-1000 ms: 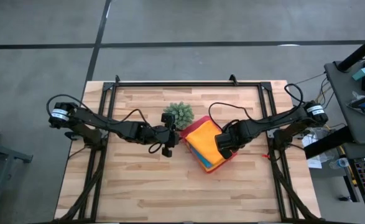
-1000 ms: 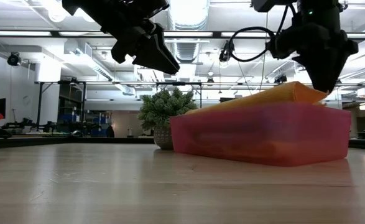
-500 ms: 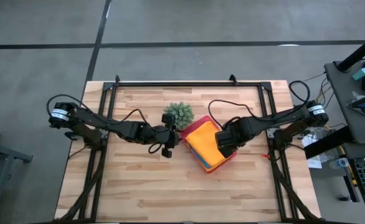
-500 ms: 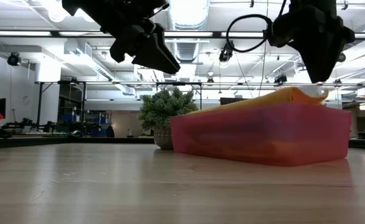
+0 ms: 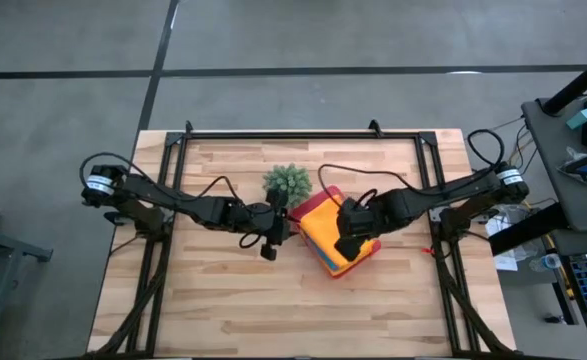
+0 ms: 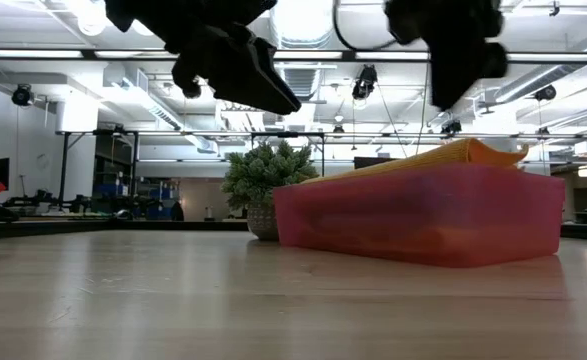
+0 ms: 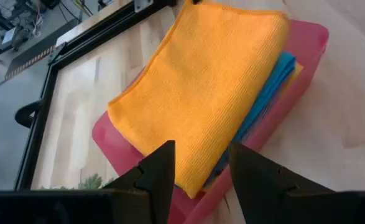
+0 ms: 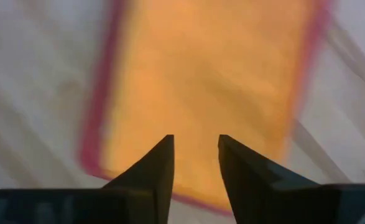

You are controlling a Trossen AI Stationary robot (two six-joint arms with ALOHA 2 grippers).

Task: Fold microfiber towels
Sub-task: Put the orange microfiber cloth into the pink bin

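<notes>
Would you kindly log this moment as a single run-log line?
left hand: open, empty, beside pink tray | right hand: open, empty, above orange towel | towels: stacked in tray

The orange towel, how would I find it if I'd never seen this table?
Find the pink tray in the middle of the wooden table, beside the small green plant. The orange towel lies on top of the stack inside, covering a blue towel that peeks out at one edge.

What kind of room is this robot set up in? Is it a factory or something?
Probably a robotics lab or workshop rather than a factory line. The wooden table stands on a bare concrete floor, the low view shows exposed ceiling ducts and strip lights, and an equipment bench with cables sits beside the table.
</notes>
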